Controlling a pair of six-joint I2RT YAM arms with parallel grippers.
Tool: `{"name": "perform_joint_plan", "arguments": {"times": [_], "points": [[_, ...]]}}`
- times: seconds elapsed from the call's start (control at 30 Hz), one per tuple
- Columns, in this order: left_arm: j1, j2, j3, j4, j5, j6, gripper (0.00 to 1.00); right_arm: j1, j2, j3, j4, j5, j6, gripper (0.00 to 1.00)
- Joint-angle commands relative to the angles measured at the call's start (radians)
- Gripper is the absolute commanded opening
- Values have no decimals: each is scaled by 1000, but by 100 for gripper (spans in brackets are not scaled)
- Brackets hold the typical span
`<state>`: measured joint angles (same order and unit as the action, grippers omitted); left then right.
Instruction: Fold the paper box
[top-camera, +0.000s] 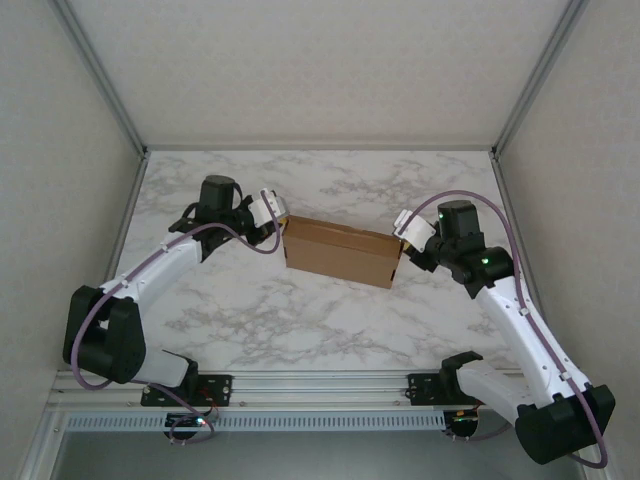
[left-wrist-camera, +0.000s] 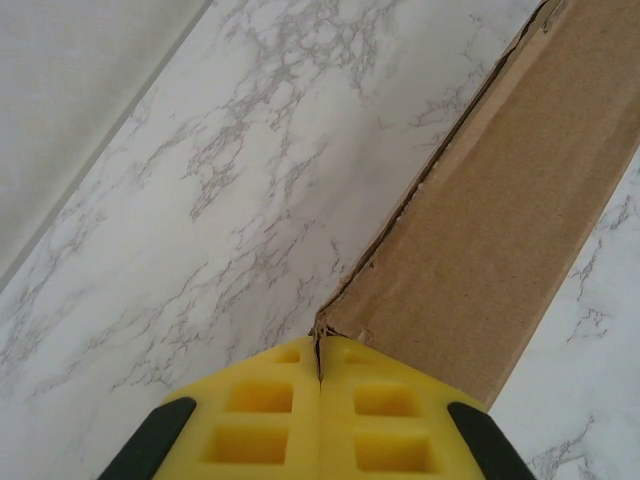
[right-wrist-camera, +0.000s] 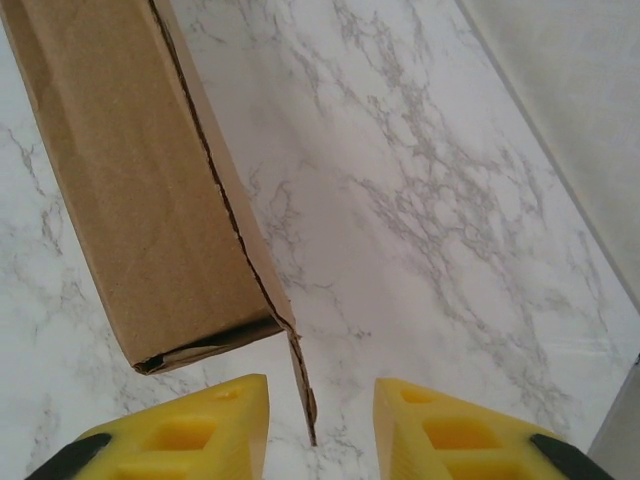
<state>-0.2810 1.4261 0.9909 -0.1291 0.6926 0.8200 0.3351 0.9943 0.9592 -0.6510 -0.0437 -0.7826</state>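
Left pincer (left-wrist-camera: 318, 362) pinches the paper box (left-wrist-camera: 500, 230) at its end, anchoring it; right pincer (right-wrist-camera: 320, 395), spread, straddles the opposite flap.

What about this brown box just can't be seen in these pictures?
- Top view: how the left pincer and right pincer meet the paper box is too small to tell.
- Left wrist view: the box's far end is cut off by the upper right corner.
- Right wrist view: the box's inside is a dark slit; its far end leaves the top edge.
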Motion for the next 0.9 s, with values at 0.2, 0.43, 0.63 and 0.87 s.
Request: {"name": "perform_joint_plan", "arguments": {"times": [0.2, 0.43, 0.63, 0.87], "points": [[-18, -9, 23, -28, 12, 8, 0, -11, 15, -50, 13, -28, 10, 25], [-25, -20, 20, -24, -4, -5, 0, -13, 61, -10, -1, -31, 30, 5], [-27, -33, 14, -8, -13, -43, 0, -13, 89, 41, -13, -31, 71, 0], [-69, -56, 35, 38, -17, -258, 0, -12, 108, 96, 3, -93, 246, 0]]}}
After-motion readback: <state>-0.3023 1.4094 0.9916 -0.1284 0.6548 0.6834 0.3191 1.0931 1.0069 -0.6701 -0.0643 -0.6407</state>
